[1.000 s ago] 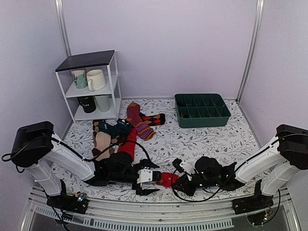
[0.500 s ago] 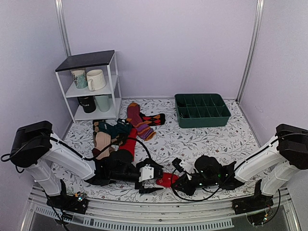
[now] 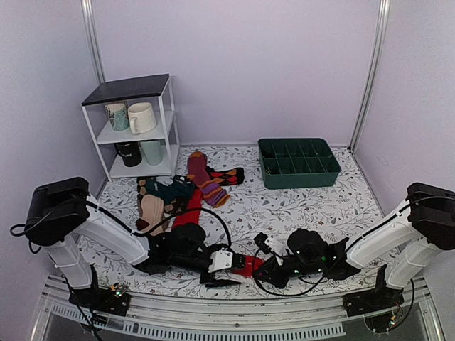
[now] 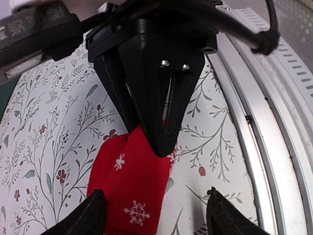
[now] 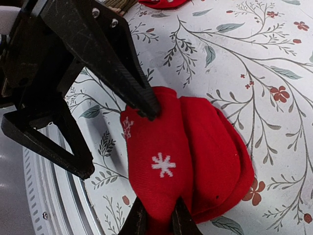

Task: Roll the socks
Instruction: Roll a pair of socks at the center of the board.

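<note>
The red socks (image 3: 247, 265) lie stacked near the table's front edge, folded into a short bundle apart from the sock pile; white snowflakes show on the toe end (image 5: 168, 161). My right gripper (image 5: 159, 223) is shut on the toe tip of the socks (image 4: 132, 188), and it appears in the left wrist view as a black wedge (image 4: 164, 142). My left gripper (image 4: 156, 215) is open and straddles the same toe end from the other side. One of its fingers (image 5: 115, 63) touches the upper sock, while the other rests over the floral cloth beside it.
A pile of other socks (image 3: 165, 195), a maroon striped sock (image 3: 206, 182) and an argyle one (image 3: 229, 174) lie behind. A white shelf (image 3: 135, 128) with mugs stands back left, a green compartment tray (image 3: 298, 163) back right. The metal rail (image 4: 274, 127) runs close by.
My left gripper has slid right onto the socks' toe end and its jaws have narrowed. The right gripper has kept its pinch and place.
</note>
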`<action>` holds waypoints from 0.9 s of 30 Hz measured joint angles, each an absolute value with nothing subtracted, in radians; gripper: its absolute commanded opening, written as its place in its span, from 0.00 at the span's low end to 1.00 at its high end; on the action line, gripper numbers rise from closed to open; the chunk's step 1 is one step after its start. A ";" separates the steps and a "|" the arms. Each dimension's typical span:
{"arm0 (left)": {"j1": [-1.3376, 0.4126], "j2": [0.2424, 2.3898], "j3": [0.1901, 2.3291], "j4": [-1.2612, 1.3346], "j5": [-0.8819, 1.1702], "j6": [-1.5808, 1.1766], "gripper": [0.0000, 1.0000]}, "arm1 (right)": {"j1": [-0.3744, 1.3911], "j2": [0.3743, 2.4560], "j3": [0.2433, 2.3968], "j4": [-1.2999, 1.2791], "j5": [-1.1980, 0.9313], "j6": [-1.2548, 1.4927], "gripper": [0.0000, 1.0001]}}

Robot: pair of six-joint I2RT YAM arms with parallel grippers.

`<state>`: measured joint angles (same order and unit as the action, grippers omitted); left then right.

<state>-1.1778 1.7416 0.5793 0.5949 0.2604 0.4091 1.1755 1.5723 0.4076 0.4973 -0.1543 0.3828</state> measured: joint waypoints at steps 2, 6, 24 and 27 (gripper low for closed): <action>-1.177 1.746 0.579 0.600 0.252 0.406 0.71 | 1.175 1.572 0.408 0.497 -0.154 0.384 0.07; -1.175 1.753 0.579 0.606 0.234 0.401 0.69 | 1.175 1.572 0.408 0.498 -0.155 0.387 0.07; -1.158 1.790 0.609 0.590 0.214 0.370 0.58 | 1.171 1.572 0.407 0.498 -0.161 0.404 0.07; -1.158 1.790 0.609 0.585 0.216 0.365 0.57 | 1.170 1.572 0.407 0.498 -0.161 0.405 0.07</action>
